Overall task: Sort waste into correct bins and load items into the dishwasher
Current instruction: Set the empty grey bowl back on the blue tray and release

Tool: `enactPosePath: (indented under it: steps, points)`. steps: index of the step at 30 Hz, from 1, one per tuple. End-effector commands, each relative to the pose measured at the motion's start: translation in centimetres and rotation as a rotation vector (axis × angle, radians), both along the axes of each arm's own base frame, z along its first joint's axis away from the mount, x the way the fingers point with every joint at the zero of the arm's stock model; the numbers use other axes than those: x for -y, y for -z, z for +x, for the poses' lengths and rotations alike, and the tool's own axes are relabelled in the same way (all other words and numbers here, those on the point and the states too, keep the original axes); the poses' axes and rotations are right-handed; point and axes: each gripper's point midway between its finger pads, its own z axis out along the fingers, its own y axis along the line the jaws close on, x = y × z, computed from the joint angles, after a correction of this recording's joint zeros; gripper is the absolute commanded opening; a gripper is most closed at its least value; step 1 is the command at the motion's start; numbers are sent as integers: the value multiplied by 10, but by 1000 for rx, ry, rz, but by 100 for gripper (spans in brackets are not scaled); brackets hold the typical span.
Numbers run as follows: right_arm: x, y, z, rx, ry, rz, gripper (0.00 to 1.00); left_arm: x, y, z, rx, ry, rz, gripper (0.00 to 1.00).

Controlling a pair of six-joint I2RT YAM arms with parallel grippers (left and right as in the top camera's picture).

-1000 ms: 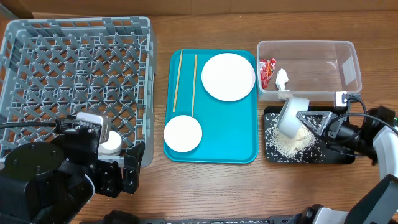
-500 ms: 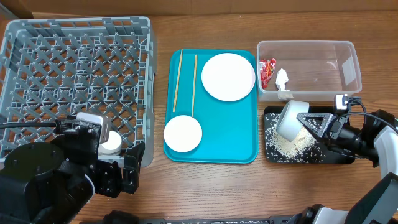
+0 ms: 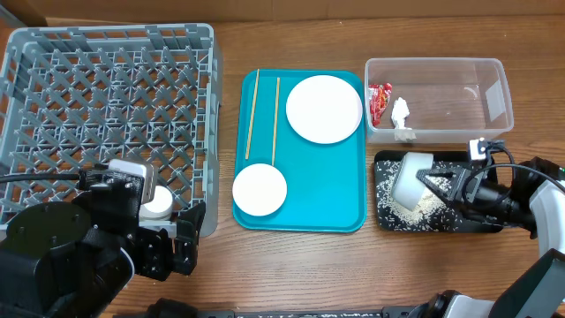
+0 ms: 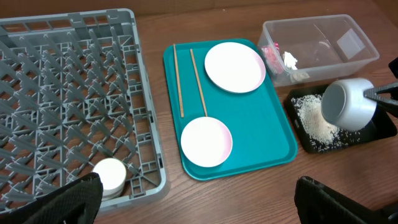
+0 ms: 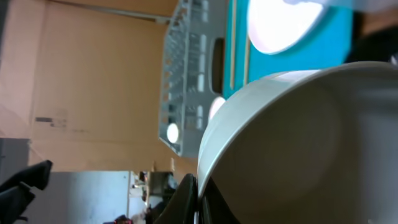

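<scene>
Bowls number two: the tipped bowl (image 3: 404, 184), pinched by the right claw (image 3: 425, 179) over rice (image 3: 408, 210) on the black tray (image 3: 481, 226), sits lower than before; second bowl (image 3: 259, 189), one plate (image 3: 324, 109), two chopsticks (image 3: 251, 115) lie to that claw's left. Left claw (image 3: 187, 240) gapes.

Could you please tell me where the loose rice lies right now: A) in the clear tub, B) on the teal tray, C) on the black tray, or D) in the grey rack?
C: the rice is spread over the black tray, just beneath the tipped bowl.
</scene>
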Motion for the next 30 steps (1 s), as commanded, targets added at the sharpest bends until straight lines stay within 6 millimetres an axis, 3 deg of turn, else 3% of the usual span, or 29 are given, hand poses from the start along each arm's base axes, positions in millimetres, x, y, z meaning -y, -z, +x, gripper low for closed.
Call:
enactPosePath:
  steps: [1, 5, 7, 11, 13, 15, 17, 22, 25, 30]
  points:
    - [2, -4, -2, -4, -29, -83, 4, -1, -1, 0, 4, -7, 0, 100]
    - [-4, -20, -2, -35, -78, -136, 4, -1, -1, 0, 4, -7, 0, 100]
    - [-8, -28, 3, -147, -110, -295, 4, -1, -1, 0, 4, -7, 0, 100]
    - [-21, -20, 11, -235, -120, -513, 4, -1, -1, 0, 4, -7, 0, 100]
    - [-35, -11, 14, -250, -135, -611, 4, -1, -1, 0, 3, -7, 1, 100]
    - [-73, 4, 18, -214, -186, -779, 4, -1, 0, 0, 2, -7, 1, 100]
    - [-93, 12, 21, -180, -189, -875, 4, -1, 0, 0, 2, -7, 1, 100]
    - [-154, 34, 26, -32, -268, -1021, 4, -1, 0, 0, 2, -7, 1, 100]
    - [-174, 53, 26, 8, -312, -1093, 4, -1, -1, 0, 2, -7, 1, 100]
    - [-177, 96, 41, -21, -276, -1236, 4, -1, 0, 0, 2, -7, 1, 100]
